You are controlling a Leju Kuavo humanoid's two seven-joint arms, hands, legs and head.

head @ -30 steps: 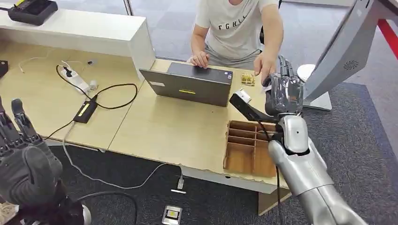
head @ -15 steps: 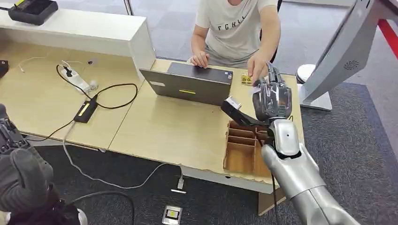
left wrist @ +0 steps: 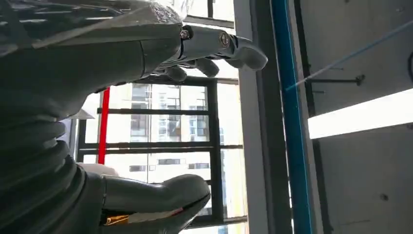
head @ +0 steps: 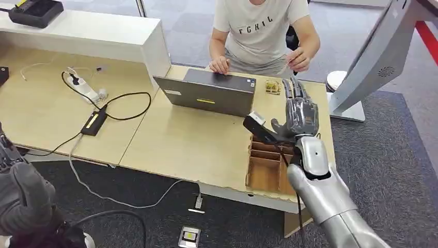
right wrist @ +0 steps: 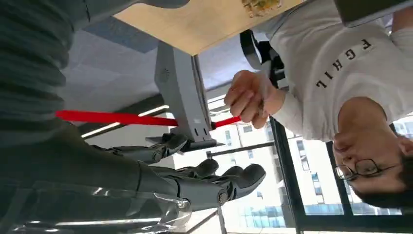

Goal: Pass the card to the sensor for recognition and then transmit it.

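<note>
My right hand (head: 301,114) hovers empty with fingers spread over the desk's far end, the person's hand (head: 298,58) just beyond, possibly holding the card.

Silver right arm (head: 323,194) ends in dark grey hand (head: 300,114)

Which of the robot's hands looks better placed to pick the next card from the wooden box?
Likely the right hand: it hovers open just above the slotted wooden box, while the left hand hangs low off the light wooden table.
</note>
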